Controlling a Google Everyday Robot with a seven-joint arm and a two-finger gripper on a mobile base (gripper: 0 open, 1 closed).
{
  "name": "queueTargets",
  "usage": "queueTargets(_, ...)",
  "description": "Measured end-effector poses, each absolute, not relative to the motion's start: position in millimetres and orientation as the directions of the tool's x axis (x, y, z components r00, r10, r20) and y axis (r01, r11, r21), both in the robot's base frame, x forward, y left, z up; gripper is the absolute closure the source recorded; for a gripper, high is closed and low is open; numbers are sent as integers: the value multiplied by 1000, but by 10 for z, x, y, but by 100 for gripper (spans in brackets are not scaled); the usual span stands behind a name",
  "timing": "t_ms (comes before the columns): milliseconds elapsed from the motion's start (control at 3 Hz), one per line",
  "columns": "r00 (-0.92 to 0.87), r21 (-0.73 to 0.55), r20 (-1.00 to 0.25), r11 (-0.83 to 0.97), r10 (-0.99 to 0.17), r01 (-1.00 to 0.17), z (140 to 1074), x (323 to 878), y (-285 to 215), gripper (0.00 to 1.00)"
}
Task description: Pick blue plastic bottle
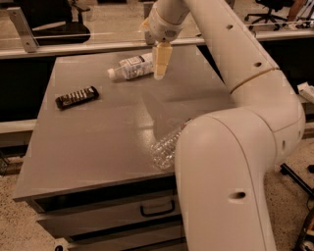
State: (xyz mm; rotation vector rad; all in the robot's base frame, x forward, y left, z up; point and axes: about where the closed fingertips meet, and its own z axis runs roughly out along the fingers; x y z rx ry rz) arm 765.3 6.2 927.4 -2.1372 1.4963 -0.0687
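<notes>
Pincer (161, 61) points down at a slant over the far part of the tabletop (93, 142), just beside the right end of the blue plastic bottle (132, 67). Open or closed: cannot tell from this angle. No object seen in its hold. Whether it touches the bottle: cannot tell.

Nearest: bulky white arm (230, 162) fills the right foreground, then bends up and back toward the far edge, where it carries the pincer.

Below the front edge of the tabletop: grey drawer front with a dark handle (157, 210). Speckled floor (14, 230) at lower left.

Near front right of the tabletop: clear ribbed bottle (166, 147) lying on its side, its right part hidden behind the arm.

Left of middle: dark rectangular object (77, 97) with pale markings, lying flat and slightly angled, well apart from both bottles.

Far centre: blue plastic bottle on its side, white cap to the left, base to the right. Large white label with dark print faces up. It rests on the tabletop, not lifted.

Beyond the tabletop: a pale horizontal rail (73, 48) runs across the view. Farther back at upper right, the base of an office chair (274, 11) on a light floor.
</notes>
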Motion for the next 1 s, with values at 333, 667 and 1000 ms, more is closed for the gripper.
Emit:
queueTargets(333, 391, -419, -279, -255, -877, -871, 9028, 7768, 211, 0)
queueTargets(667, 416, -405, -287, -285, -863, -869, 8872, 7820, 421, 0)
queueTargets(1000, 444, -377, -279, -328, -851, -866, 8696, 7829, 611, 0)
